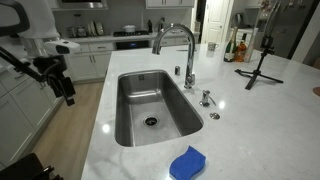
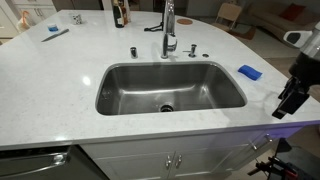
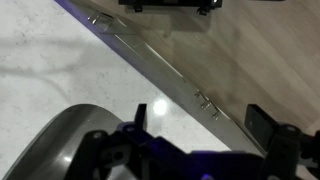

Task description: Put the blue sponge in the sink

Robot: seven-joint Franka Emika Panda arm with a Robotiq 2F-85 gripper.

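Note:
The blue sponge (image 1: 187,163) lies flat on the white marble counter beside one short end of the sink; it also shows in an exterior view (image 2: 250,72). The steel sink (image 1: 130,125) (image 2: 120,95) is empty, with a round drain and an arched chrome faucet (image 1: 178,45) behind it. My gripper (image 1: 68,97) (image 2: 281,110) hangs beyond the counter's edge, over the floor, apart from the sponge. In the wrist view the gripper (image 3: 200,125) is open and empty above the counter edge, with a corner of the sink (image 3: 55,140) at lower left. The sponge is out of the wrist view.
A black tripod (image 1: 258,70) and bottles (image 1: 238,48) stand on the counter behind the faucet. Small fittings (image 1: 207,98) sit by the faucet base. A utensil (image 2: 55,33) lies at the far corner. Cabinet fronts with handles (image 3: 205,100) run below the counter edge.

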